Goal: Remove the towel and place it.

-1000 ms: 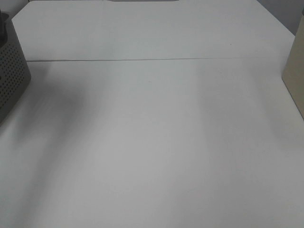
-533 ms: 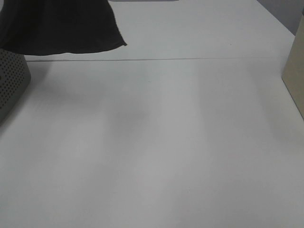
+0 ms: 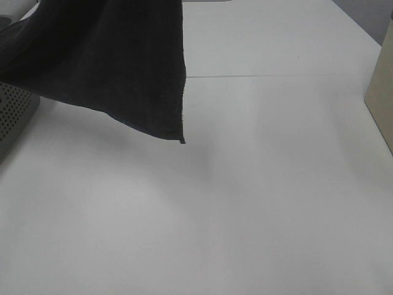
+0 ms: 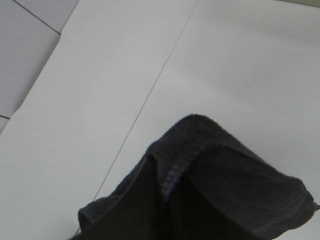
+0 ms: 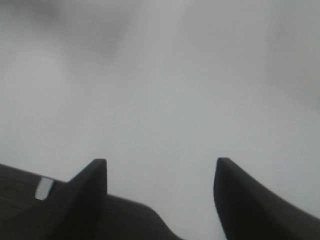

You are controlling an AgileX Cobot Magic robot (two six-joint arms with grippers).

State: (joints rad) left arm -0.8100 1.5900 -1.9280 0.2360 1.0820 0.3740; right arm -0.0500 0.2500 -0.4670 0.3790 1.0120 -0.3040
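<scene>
Towel (image 3: 123, 67) hangs over white table (image 3: 276, 184), pinched in left hand (image 4: 159, 182); right hand (image 5: 161, 165) gapes empty.

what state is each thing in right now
towel: lifted, hanging loose above the table, one corner pointing down
left gripper: above the towel, jaws shut on it
right gripper: jaws open, holding nothing
perforated basket: upright at the table's left edge, inside not visible

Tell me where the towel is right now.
In the exterior high view the towel hangs at the upper left, overlapping the top of the grey perforated basket, its lowest corner dangling over the white table.
</scene>
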